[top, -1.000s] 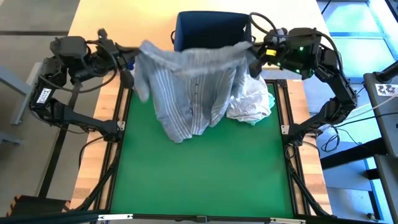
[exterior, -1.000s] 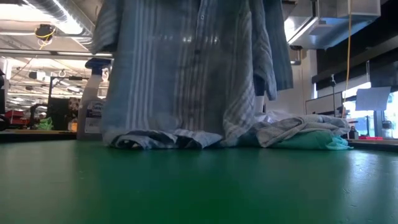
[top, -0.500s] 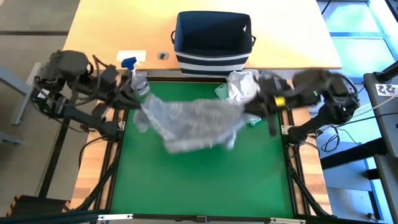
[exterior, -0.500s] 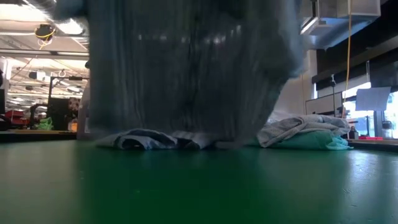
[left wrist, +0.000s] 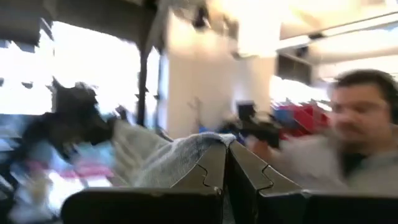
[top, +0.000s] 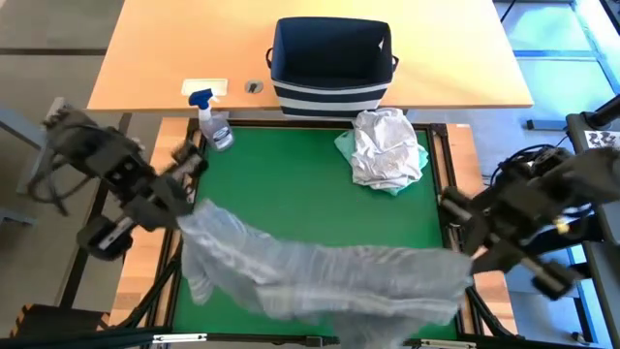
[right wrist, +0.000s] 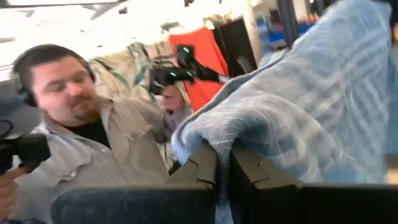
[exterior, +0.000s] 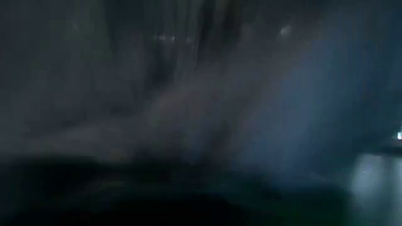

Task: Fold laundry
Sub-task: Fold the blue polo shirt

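The left gripper [top: 186, 208], over the green mat's left edge, has its fingers pinched tight on one end of the grey-blue striped button-up shirt [top: 320, 276]; the left wrist view shows the cloth bunched right at the closed tips [left wrist: 221, 152]. From there the shirt stretches in a long sagging band across the near part of the green felt-like mat [top: 291, 184] to the right gripper [top: 463, 254], which is likewise clamped shut on the other end, with fabric draped over its tips [right wrist: 224, 155] in the right wrist view. The low view is filled with blurred cloth, so the shirt hangs close in front of that camera.

The shirt looks light, thin and limp: it sags between the two holds and would likely billow and crease rather than lie flat by itself. Holds at the shoulder seams or hem corners seem best, since a pinch mid-panel would only gather a bunch.

At the mat's far left corner stands a clear spray bottle with a blue trigger [top: 215, 126], well apart from the shirt. Beyond the far edge sits the navy-and-white striped fabric basket [top: 332, 63]. At the far right of the mat lies a crumpled white t-shirt [top: 385, 145] on a mint-teal garment [top: 345, 147], also well apart. A person with a headset [right wrist: 74, 124] shows beyond the table. Nothing appears to block laying the shirt down.
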